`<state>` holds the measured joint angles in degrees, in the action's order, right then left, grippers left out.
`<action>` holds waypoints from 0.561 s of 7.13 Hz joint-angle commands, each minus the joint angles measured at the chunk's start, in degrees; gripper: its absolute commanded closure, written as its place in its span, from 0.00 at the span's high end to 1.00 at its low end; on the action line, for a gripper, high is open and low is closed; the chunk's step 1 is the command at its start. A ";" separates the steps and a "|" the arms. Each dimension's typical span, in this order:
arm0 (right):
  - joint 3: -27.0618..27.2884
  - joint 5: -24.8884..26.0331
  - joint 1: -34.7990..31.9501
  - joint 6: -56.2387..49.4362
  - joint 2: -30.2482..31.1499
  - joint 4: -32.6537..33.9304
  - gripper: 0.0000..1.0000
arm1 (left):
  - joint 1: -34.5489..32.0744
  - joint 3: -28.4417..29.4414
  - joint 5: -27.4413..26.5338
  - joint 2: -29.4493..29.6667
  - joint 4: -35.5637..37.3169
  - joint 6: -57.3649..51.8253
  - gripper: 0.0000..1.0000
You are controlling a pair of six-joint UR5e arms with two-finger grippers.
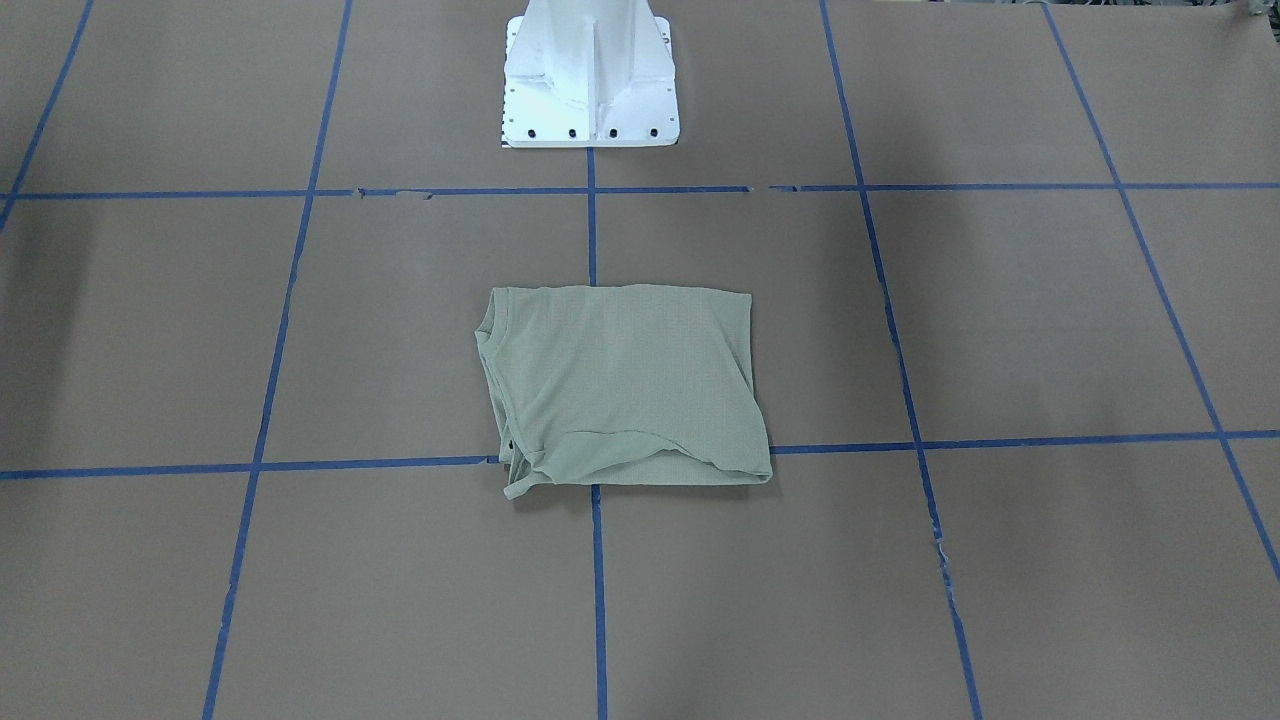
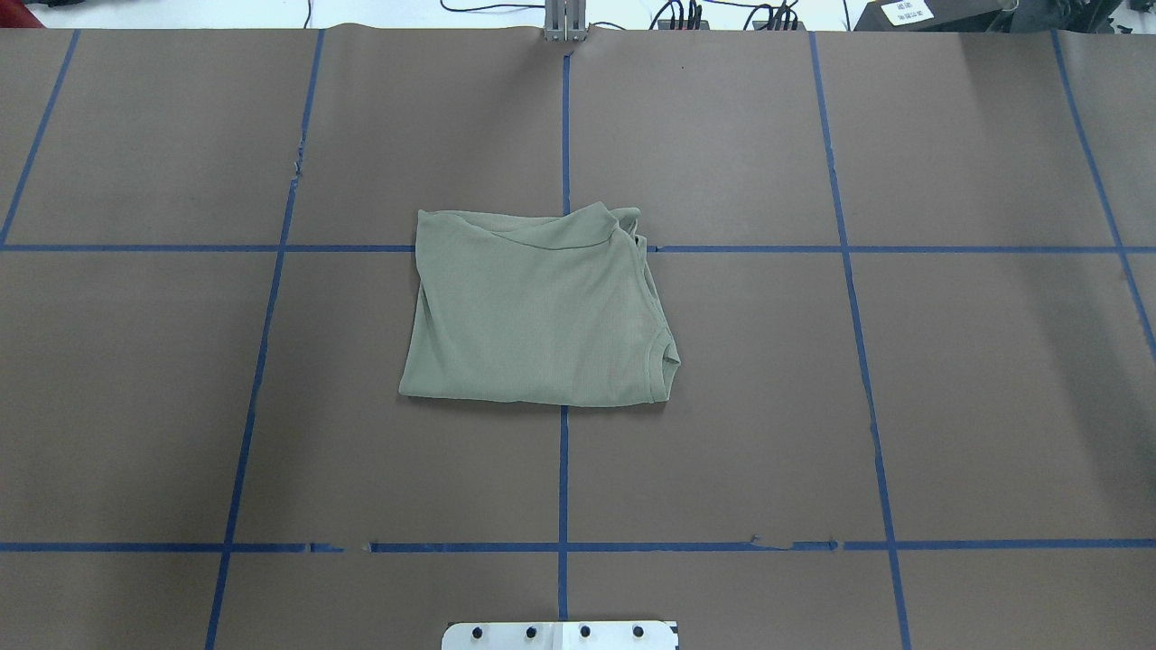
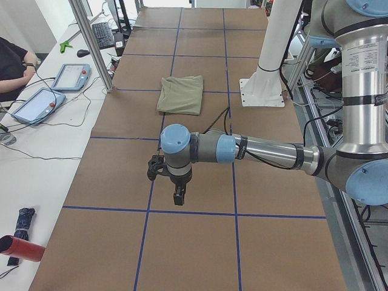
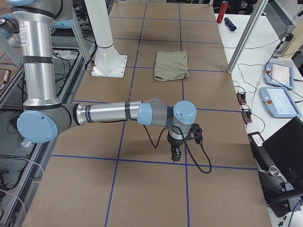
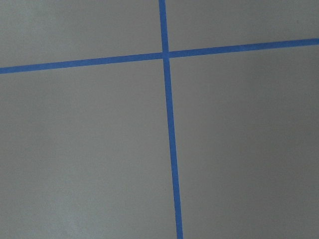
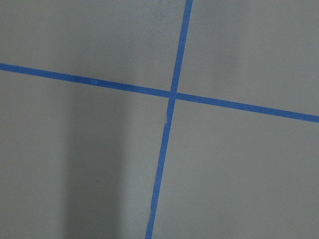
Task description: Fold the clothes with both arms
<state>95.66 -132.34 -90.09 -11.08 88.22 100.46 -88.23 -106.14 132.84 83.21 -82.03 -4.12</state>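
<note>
A sage-green, finely ribbed knit shirt [image 2: 533,311] lies folded into a soft, rough rectangle at the middle of the matte brown paper-covered surface [image 2: 948,406], over a crossing of the blue tape lines [image 2: 564,135], with its round banded neck on the right edge. Only the side views show the silver-grey tubular left arm [image 3: 267,151] and right arm [image 4: 104,113]: the black left fingers [image 3: 178,199] and right fingers [image 4: 176,155] point down over bare paper, well apart from the shirt. I cannot tell how far either pair is open, and the wrist views show only paper and crossed tape
</note>
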 commanded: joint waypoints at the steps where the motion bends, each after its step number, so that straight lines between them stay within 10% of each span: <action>1: 0.40 0.07 0.00 0.00 0.11 0.00 1.00 | -0.10 -0.21 -0.21 0.81 -0.06 0.17 1.00; 4: 4.26 0.16 -0.09 4.10 1.51 0.09 1.00 | -0.02 -0.12 -0.38 1.52 -0.24 0.34 1.00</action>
<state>98.51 -132.17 -90.16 -9.78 89.29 100.53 -88.32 -106.25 132.66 84.71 -82.22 -3.80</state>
